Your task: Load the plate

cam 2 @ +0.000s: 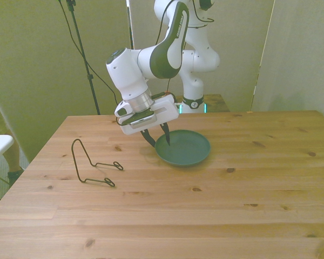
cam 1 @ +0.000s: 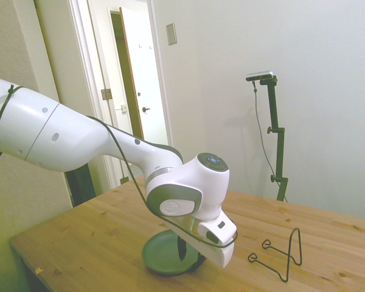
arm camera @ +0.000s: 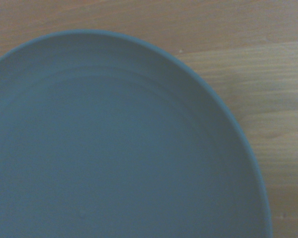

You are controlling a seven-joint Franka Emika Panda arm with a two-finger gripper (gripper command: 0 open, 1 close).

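The grey-green plate (cam 2: 188, 148) lies flat on the wooden table (cam 2: 216, 210), near the front view's middle. My gripper (cam 2: 157, 139) hangs over the plate's rim on the front view's left, open. One dark finger (cam 2: 166, 138) points down inside the rim and the other (cam 2: 148, 138) is just outside it. In the side view the gripper (cam 1: 190, 252) covers part of the plate (cam 1: 160, 253). The wrist view is mostly filled by the plate's (arm camera: 114, 148) inside, with nothing lying in it.
A thin black wire stand (cam 2: 92, 162) is on the table at the front view's left of the plate, about a hand's width from it; the side view shows the stand (cam 1: 281, 252) beyond the gripper. Bare wood lies all around.
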